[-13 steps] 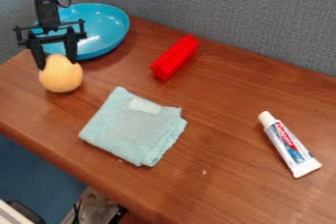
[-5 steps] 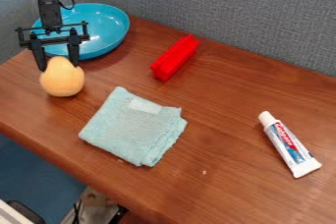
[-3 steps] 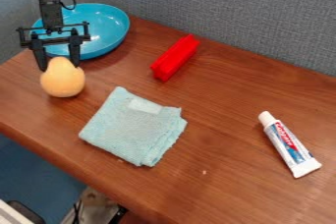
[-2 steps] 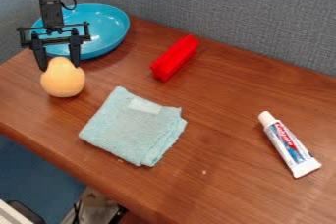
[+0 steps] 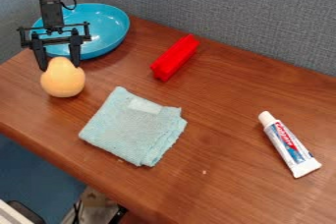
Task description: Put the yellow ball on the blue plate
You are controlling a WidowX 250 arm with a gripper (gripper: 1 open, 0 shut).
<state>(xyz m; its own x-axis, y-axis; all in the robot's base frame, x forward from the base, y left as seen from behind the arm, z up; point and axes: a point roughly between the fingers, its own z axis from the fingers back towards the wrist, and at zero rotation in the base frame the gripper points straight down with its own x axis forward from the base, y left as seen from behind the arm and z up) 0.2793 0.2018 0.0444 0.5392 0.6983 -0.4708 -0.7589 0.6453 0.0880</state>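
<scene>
Claw (image 5: 53,53) astride yellow ball (image 5: 59,78) — blue plate (image 5: 100,28) just behind, red block (image 5: 174,57) aside

Bright, even, soft-shadowed light; low-resolution, slightly blurry picture with mild sheen on the table (image 5: 237,90).

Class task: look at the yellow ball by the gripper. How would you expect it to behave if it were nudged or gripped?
The yellow ball is rounded and egg-shaped, so a nudge would probably make it roll unevenly across the smooth table. Its curved surface looks smooth, so it might slip out of a gripper squeezing off-centre.
</scene>
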